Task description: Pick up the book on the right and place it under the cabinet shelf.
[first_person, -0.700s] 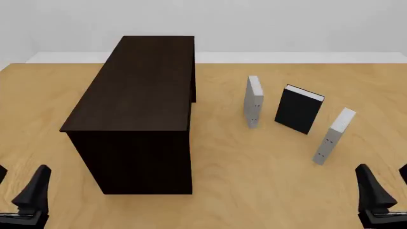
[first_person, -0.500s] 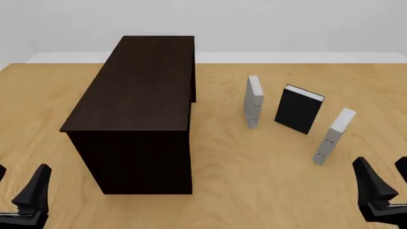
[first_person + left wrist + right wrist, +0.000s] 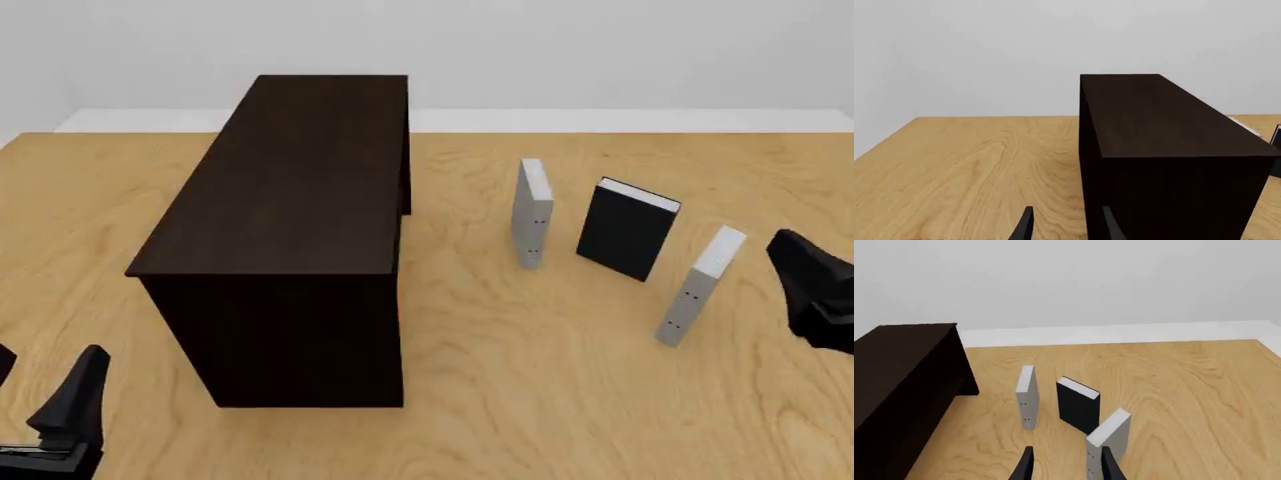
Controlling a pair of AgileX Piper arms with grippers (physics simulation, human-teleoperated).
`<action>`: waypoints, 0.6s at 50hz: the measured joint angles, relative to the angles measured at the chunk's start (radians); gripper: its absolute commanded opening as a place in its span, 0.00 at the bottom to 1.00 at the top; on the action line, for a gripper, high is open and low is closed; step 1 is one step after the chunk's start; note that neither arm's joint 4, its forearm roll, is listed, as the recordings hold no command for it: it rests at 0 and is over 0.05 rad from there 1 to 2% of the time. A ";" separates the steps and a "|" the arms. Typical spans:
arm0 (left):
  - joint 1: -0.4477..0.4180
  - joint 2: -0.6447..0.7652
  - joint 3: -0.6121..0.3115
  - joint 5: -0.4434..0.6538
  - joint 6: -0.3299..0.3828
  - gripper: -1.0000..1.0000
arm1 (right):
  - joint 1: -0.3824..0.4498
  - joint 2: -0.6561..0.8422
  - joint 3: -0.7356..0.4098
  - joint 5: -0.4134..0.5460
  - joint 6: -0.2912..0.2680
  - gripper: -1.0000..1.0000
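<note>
Three books stand upright on the wooden table (image 3: 534, 400), in the right half of the front view; the book (image 3: 699, 285) of the task is the one most to the right and nearest to the camera; it is thin, with a light-grey cover, white page edges on its top and two small dark dots low on the spine; it leans a little to the right. Up and left of it, near but apart, stands the black book (image 3: 627, 228), with a white strip of pages on top; further left stands the second grey book (image 3: 531, 213), which looks almost the same and also has two dots on the spine. The cabinet shelf (image 3: 287, 190), a long box of very dark brown wood, fills the centre-left of the frame, well apart from all three books.

The right gripper (image 3: 817, 292) is at the right edge of the front view, just beside the book but not touching it; in the right wrist view its fingers (image 3: 1026, 466) are spread and hold nothing; the book stands just beyond them. The left gripper (image 3: 40, 425) is in the lower left corner, its fingers also apart and empty, near the front end of the cabinet shelf.
</note>
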 measured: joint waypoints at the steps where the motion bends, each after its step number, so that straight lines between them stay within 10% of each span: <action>1: 0.000 0.000 0.000 0.000 0.000 1.00 | -0.002 0.013 -0.019 0.012 -0.001 1.00; 30: 0.000 -0.002 0.002 0.002 -0.001 1.00 | -0.077 0.464 -0.424 0.265 0.005 1.00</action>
